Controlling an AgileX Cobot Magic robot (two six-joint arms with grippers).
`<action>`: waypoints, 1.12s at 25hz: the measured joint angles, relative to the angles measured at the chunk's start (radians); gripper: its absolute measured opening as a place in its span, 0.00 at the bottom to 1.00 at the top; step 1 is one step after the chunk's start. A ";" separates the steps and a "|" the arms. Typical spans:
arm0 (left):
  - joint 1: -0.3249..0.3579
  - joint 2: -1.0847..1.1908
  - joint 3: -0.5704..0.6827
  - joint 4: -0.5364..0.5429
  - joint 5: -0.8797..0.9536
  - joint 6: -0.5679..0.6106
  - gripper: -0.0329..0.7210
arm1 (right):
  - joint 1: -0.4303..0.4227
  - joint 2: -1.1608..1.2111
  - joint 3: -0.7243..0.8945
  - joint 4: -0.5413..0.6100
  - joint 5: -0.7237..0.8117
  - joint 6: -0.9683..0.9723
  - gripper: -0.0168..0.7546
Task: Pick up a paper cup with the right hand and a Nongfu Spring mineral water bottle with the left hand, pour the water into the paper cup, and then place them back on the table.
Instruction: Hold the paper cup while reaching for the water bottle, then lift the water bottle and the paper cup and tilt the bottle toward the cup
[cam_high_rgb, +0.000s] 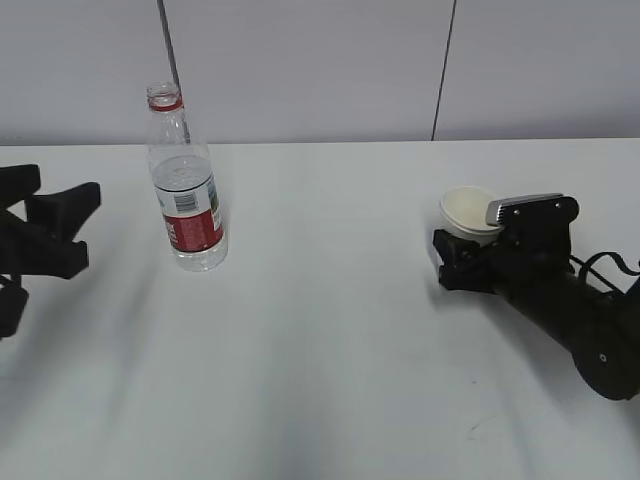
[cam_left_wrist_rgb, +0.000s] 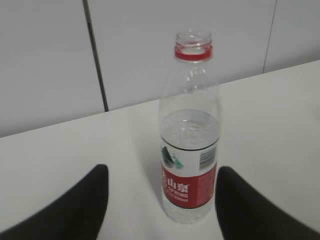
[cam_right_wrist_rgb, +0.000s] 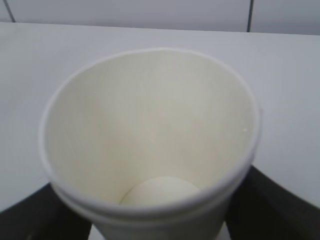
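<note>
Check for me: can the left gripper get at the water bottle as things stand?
Probably yes. The left gripper is open, its fingers well short of the upright water bottle, apart from it. Nothing stands between them on the table; it looks like a straight push forward.

I see soft, even, fairly dim light with a grey cast. Faint diffuse shadows spread on the table. No strong glare. The exterior picture looks slightly grainy; the close cup is mildly blurred.

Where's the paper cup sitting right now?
In the exterior view the paper cup stands upright right of centre on the table, between the right pincer's fingers, far from the bottle on the left.
</note>
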 joint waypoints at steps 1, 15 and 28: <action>-0.006 0.033 0.000 0.000 -0.032 0.000 0.65 | 0.000 0.000 0.000 -0.015 0.000 0.000 0.70; -0.011 0.472 -0.079 0.039 -0.402 -0.001 0.78 | 0.000 0.000 0.000 -0.074 -0.002 0.000 0.70; -0.011 0.700 -0.301 0.070 -0.409 -0.051 0.78 | 0.000 0.000 0.000 -0.131 -0.002 -0.002 0.70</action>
